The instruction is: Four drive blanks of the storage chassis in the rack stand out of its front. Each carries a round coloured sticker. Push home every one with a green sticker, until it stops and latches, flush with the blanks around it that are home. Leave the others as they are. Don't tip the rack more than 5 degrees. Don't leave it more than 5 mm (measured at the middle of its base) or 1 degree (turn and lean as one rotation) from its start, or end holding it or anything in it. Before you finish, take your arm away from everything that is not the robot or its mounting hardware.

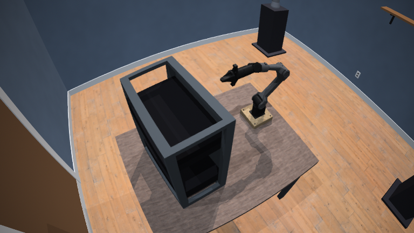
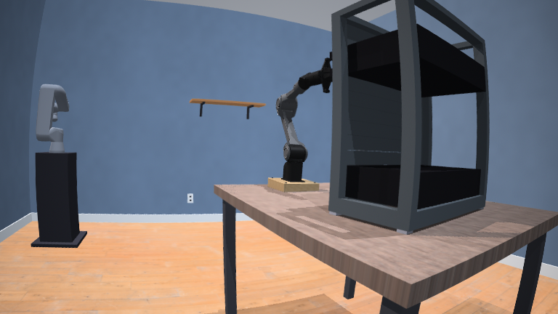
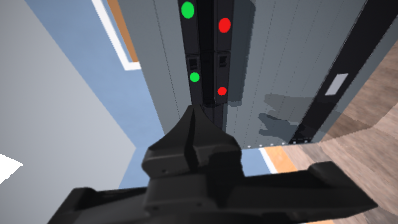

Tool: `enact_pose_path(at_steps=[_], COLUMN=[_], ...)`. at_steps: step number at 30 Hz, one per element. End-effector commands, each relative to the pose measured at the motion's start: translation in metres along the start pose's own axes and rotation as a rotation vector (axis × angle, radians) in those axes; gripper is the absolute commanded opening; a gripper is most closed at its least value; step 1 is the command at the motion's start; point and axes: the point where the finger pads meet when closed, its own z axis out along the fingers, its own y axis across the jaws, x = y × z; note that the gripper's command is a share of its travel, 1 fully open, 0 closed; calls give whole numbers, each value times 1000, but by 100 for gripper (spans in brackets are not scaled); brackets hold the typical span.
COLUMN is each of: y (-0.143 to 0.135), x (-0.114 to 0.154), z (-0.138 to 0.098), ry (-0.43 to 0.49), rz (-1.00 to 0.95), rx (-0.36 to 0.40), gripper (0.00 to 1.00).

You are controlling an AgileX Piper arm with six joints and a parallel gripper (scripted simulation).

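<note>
We see the pincer pressed together and holding nothing, its tip just below the nearer green-stickered blank at 12 o'clock in the wrist view; whether it touches is hard to tell. A second green-stickered blank lies beyond, with two red-stickered blanks beside them at 1 o'clock. The rack stands on the counter, the arm's base plate at its 3 o'clock from above.

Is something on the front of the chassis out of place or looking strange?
Yes. In the wrist view four dark blanks stand out from the grey front: two with green stickers and two with red stickers. The gripper, jaws shut and empty, is close before them.
</note>
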Motion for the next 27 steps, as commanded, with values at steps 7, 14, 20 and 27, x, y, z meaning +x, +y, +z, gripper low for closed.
enact_pose_path(at_steps=[7, 14, 20, 27], y=[0, 0, 0, 0], x=[6, 8, 8, 8], z=[-3, -3, -3, -3], ry=[28, 34, 37, 37], rz=[44, 56, 60, 61], rx=[-2, -1, -1, -1], gripper=[0, 0, 0, 0])
